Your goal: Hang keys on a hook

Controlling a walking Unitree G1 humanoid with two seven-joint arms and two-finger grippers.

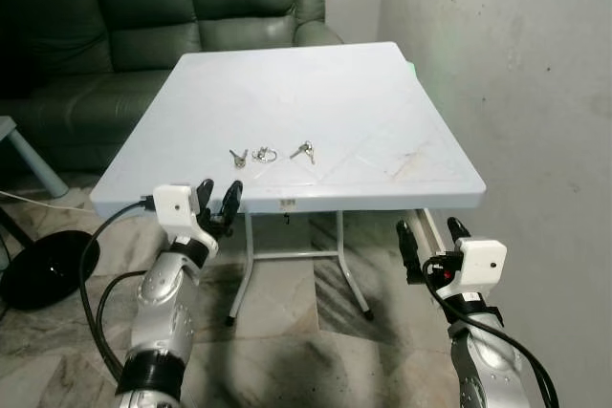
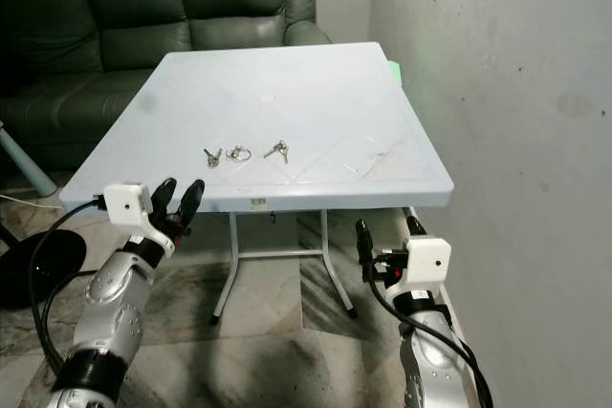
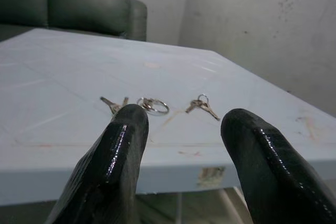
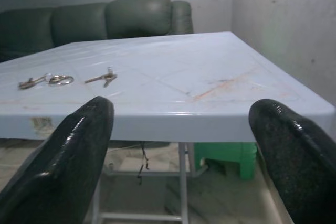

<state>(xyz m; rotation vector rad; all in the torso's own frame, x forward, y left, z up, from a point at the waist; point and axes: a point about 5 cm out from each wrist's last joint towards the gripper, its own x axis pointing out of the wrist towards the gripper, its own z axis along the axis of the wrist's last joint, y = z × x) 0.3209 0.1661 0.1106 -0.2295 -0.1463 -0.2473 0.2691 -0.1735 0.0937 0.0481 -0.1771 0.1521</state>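
Keys point(image 1: 304, 150) lie on table point(image 1: 382, 121), beyond open left gripper point(image 1: 219, 200).

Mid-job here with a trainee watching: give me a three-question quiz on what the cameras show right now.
1. True or false: the left gripper is shut on a key.
2. Which gripper is nearer the keys? A left, B right
3. Fill in: the keys lie on the ___.

Key: 1 false, it is open and short of the table edge. 2 A; the right gripper hangs lower, by the table's right corner. 3 table.
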